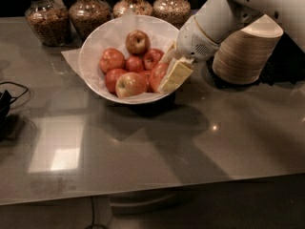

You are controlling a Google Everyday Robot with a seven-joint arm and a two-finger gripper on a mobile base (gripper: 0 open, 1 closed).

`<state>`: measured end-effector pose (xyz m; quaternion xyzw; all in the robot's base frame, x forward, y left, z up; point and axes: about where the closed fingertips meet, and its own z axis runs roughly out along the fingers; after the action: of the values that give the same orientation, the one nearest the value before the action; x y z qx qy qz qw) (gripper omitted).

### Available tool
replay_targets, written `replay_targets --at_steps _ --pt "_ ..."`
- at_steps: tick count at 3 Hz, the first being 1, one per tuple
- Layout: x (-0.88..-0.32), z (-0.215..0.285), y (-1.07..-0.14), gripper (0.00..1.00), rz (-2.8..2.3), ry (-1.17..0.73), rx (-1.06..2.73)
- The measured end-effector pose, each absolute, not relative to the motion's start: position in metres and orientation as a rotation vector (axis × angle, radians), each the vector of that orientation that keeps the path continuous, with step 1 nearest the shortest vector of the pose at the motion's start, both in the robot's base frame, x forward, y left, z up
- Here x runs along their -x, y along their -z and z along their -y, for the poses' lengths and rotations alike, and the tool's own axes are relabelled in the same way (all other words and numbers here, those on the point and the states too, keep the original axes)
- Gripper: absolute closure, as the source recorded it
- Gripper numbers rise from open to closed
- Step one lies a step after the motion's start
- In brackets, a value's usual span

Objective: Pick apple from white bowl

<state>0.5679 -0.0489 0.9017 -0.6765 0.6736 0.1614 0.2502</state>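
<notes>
The apple (156, 74) lies at the right-hand edge of the heap inside the white bowl (91, 56), deep red, with its right flank covered by the tool (170, 75). The tool reaches in over the bowl's right rim and presses against that side of the apple. I cannot tell whether it is clamped on the fruit or only set beside it.

The step in hand looks like the grasp itself, with the lift not yet done. The next move probably calls for a firm hold and a straight rise clear of the bowl's rim, without dragging the crinkled paper lining or the yellow-green apple (129, 84) lying beside it.

The apple's stem and far side are hidden, as is the tool's far half. Right of the bowl, the stacked beige bowls (245, 51) are partly covered by the arm. The jars (88, 14) behind the bowl are cut off at the top. The table (143, 151) carries everything.
</notes>
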Motion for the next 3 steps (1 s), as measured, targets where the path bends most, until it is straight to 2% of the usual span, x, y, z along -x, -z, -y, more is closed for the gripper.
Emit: replay_targets --at_steps 3 --pt "-0.564 0.05 -0.929 1.0 -1.745 -0.495 1.798"
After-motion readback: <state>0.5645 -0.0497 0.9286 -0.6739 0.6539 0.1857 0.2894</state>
